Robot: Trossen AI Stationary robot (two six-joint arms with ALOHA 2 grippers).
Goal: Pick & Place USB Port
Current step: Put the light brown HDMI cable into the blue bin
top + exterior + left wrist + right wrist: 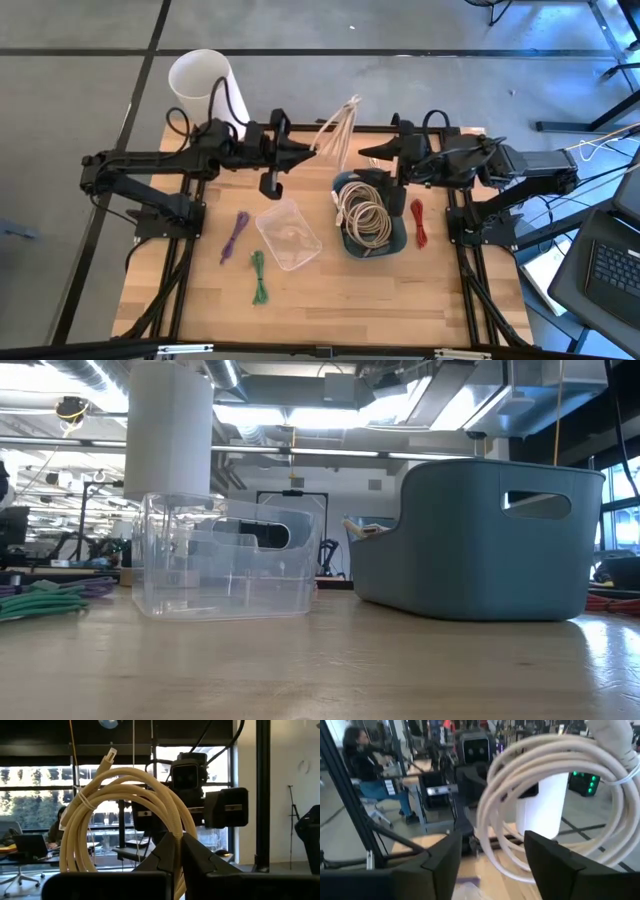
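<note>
A cream USB cable coil [340, 125], tied in a loop, hangs in the air above the table's far middle. My left gripper [308, 150] is shut on it; in the left wrist view the coil [125, 810] rises above the shut fingers [177, 855]. My right gripper [374, 156] faces it from the right and is open. In the right wrist view the coil [545, 795] hangs between and beyond its spread fingers [492, 860], which do not touch it. A clear container [288, 232] and a blue bin [395, 240] stand below. My left gripper pinches the coil's bundled strands [176, 827] between its two fingers, at the loop's lower part. The fingers come about level from the table's left, tipped a little upward. The coil stands up from the fingers, lifted clear of the table.
The blue bin holds more cream coils [365, 215]. Purple [237, 235], green [259, 275] and red [417, 222] cables lie on the wood. A white cylinder [205, 85] stands at the far left corner. The near edge of the table is bare wood [330, 310].
</note>
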